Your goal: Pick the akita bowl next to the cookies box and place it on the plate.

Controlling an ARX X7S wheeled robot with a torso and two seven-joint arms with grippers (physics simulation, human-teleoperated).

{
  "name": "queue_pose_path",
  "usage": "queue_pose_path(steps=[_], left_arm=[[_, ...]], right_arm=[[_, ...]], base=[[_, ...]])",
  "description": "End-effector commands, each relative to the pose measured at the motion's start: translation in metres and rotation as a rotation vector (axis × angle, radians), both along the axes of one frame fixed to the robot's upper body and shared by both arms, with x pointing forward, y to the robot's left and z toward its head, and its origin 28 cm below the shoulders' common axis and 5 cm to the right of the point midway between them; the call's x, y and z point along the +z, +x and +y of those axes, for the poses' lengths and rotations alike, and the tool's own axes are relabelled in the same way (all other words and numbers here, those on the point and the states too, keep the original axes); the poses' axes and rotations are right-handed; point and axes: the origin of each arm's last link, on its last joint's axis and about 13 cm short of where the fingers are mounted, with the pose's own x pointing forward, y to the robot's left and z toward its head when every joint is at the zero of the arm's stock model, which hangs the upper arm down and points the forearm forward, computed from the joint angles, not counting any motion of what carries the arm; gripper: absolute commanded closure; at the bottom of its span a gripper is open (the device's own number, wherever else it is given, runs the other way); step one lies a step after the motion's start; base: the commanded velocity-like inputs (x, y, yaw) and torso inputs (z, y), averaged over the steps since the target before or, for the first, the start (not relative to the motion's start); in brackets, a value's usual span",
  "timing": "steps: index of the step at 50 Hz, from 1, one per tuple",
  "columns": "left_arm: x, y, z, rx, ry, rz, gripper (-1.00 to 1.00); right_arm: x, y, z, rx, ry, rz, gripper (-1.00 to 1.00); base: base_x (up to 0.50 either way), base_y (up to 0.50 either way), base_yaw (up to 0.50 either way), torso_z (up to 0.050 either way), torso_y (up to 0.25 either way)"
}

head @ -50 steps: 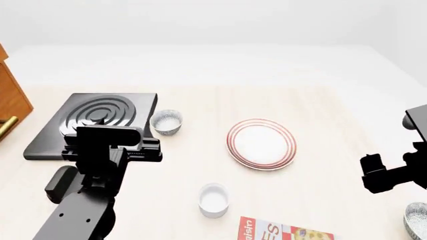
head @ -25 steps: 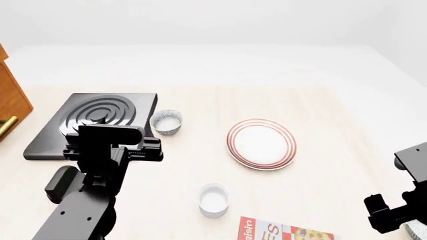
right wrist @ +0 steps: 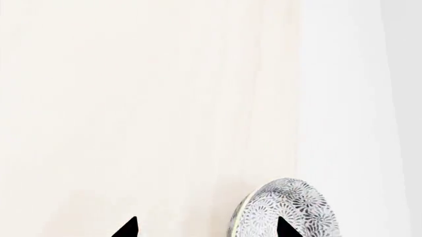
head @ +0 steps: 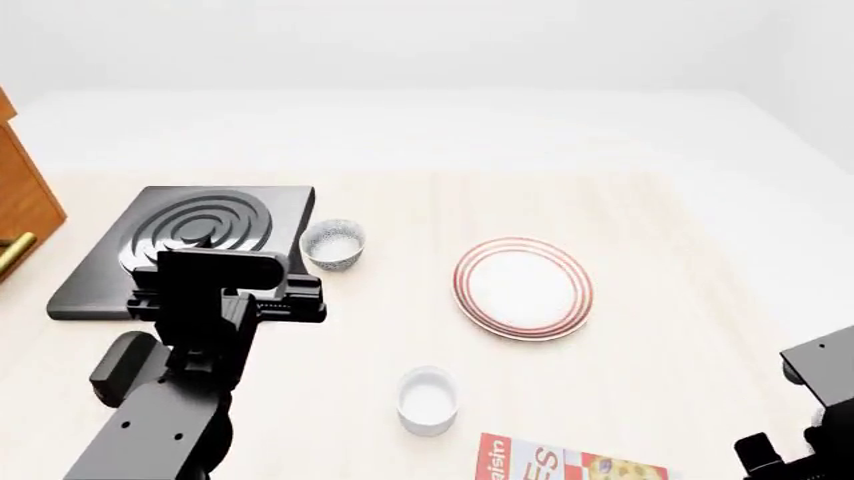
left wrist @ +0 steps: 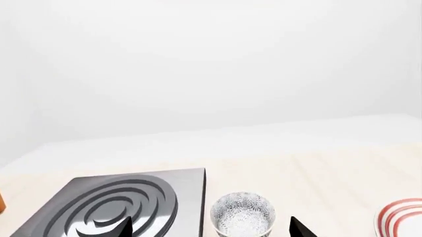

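Note:
The akita bowl (right wrist: 287,210), speckled grey-and-white, lies tilted on the table near its edge in the right wrist view. My right gripper (right wrist: 206,230) is open; one fingertip (right wrist: 285,228) overlaps the bowl and the other stands off it over bare table. In the head view my right arm (head: 817,410) hides this bowl. The cookies box (head: 567,465) shows at the bottom edge. The ringed plate (head: 522,287) sits mid-table. My left gripper (left wrist: 211,230) is open and empty, with a second speckled bowl (left wrist: 242,213) ahead of it, between its fingertips' lines.
A black burner plate (head: 187,245) lies at the left, with the second speckled bowl (head: 332,243) beside it. A plain white cup (head: 427,400) stands above the cookies box's left end. A wooden cabinet (head: 20,200) is at the far left. My left arm (head: 174,380) fills the lower left.
My right arm has dropped toward the head view's bottom right corner and now covers the bowl that showed there. The left arm has barely moved.

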Motion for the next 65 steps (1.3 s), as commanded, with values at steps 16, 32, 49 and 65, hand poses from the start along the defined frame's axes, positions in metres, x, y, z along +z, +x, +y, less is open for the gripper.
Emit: queue_pose_path(steps=[16,32,49,65], left_arm=[[0.002,0.000,0.000,0.000,0.003,-0.005,-1.00],[0.000,-0.001,0.001,0.004,0.001,-0.003,-1.00],[-0.002,-0.002,0.002,0.010,0.002,0.006,-1.00],[-0.003,-0.003,0.001,0.007,0.001,0.007,-1.00]], right_arm=[[-0.041,-0.001,-0.021,-0.126,0.024,0.101,-1.00],[-0.066,-0.001,-0.030,-0.169,0.033,0.150,-1.00],[-0.076,-0.004,-0.043,-0.233,-0.012,0.095,1.00],[-0.059,0.002,-0.038,-0.195,-0.062,-0.075,1.00]], base=[[0.00,0.00,0.00,0.000,0.000],[0.00,0.00,0.00,0.000,0.000],[0.01,0.00,0.00,-0.005,0.000],[0.00,0.00,0.00,-0.003,0.000]])
